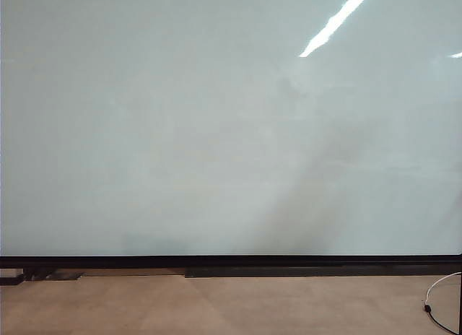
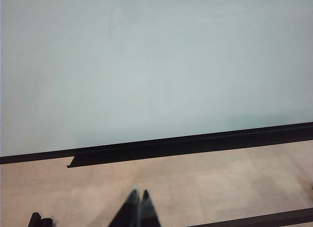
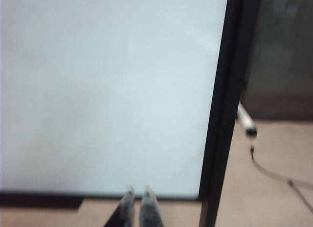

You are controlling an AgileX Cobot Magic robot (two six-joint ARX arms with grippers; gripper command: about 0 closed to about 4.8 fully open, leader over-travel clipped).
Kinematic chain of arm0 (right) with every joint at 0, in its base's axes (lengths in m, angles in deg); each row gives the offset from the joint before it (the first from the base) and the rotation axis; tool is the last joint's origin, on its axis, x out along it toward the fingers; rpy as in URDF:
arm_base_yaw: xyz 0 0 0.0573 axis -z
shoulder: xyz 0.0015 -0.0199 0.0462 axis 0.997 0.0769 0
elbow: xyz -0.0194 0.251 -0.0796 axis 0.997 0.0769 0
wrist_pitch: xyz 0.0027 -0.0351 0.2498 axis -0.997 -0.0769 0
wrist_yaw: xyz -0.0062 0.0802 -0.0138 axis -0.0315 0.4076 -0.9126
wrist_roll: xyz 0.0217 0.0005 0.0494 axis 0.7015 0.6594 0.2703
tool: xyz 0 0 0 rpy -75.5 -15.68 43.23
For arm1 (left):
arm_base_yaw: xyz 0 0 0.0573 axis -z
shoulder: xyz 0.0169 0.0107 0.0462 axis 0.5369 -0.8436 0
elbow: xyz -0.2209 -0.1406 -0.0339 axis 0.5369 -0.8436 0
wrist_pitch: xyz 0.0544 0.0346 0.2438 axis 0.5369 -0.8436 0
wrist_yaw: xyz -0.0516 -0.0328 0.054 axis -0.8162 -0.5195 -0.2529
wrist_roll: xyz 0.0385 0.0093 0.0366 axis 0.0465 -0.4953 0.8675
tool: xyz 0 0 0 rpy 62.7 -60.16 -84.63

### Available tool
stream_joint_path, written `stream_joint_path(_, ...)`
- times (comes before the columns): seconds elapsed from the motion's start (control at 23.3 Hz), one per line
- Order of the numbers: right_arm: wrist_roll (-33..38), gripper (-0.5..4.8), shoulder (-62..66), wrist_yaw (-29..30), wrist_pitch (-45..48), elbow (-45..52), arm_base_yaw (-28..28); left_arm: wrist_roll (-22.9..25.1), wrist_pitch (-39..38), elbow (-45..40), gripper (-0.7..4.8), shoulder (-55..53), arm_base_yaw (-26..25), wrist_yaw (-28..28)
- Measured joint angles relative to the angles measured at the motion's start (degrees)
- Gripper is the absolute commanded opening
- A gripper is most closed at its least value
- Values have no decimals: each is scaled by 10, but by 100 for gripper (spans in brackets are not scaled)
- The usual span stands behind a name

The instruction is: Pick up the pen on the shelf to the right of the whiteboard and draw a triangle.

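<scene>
The whiteboard [image 1: 216, 133] is a glossy pale board that fills the exterior view, and no triangle is in view on it. Neither gripper shows there. In the left wrist view my left gripper [image 2: 139, 192] is shut and empty, its dark tips over tan floor, short of the whiteboard [image 2: 146, 65]. My right gripper [image 3: 137, 189] is shut bar a thin slit, with nothing in it, near the whiteboard's [image 3: 98, 90] lower corner. Beyond the black side frame [image 3: 220, 114] lies a blurred white stick with a dark end [image 3: 244, 119]. I cannot tell whether it is the pen.
A black frame [image 1: 216, 261] runs along the board's bottom above a tan surface [image 1: 216, 306]. A white cable [image 1: 440, 284] curls at the exterior view's lower right. A dark area [image 3: 283, 51] stands beyond the side frame, above a thin cable [image 3: 274, 173].
</scene>
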Motion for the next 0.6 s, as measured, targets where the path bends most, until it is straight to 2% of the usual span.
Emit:
stream_joint_path(0.17,3,182,0,1,63,-2,3,0,0,0,-5,0,0,0)
stream_joint_path(0.3,10,205,0,2,53,-1,29,0,0,0,-5,0,0,0)
stream_joint_path(0.52,29,210,12,35,45,-1,120,0,0,0,-5,0,0,0)
stream_joint_path(0.6,37,214,94,91,93,0,199,0,0,0,-5,0,0,0)
